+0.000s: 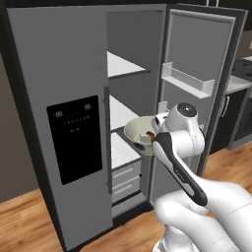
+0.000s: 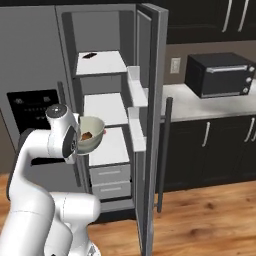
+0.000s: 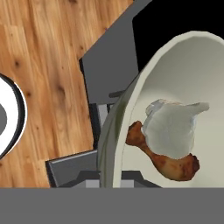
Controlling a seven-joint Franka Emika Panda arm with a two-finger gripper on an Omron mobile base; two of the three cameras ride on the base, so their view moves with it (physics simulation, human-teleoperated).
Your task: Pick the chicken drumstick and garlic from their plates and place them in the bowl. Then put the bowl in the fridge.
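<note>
From the left base view, I have the arm raised before the open fridge (image 1: 59, 123), its right door swung wide, with the bowl (image 1: 139, 131) carried at the height of the middle shelf (image 1: 120, 112) and just outside the compartment. A brown speck of the chicken drumstick (image 1: 149, 134) shows inside the rim. The wrist hides the gripper here, so I cannot tell how its jaws stand, though the bowl hanging free of any shelf suggests it is clamped by the rim.

From the right base view, the bowl (image 2: 91, 132) sits tilted toward the camera beside the arm's upper joint, level with the gap between the middle shelf (image 2: 105, 107) and the lower shelf (image 2: 111, 145), which I judge is the landing spot. A black oven (image 2: 220, 74) stands on the bench (image 2: 200, 105) well apart.

From the hand view, the bowl's (image 3: 183, 70) wall sweeps past the camera edge-on, the drumstick (image 3: 164, 159) lying against its inner side with the pale garlic (image 3: 170, 129) resting on top, both gathered low because the bowl is tipped. Wooden floor (image 3: 48, 65) lies far below.
</note>
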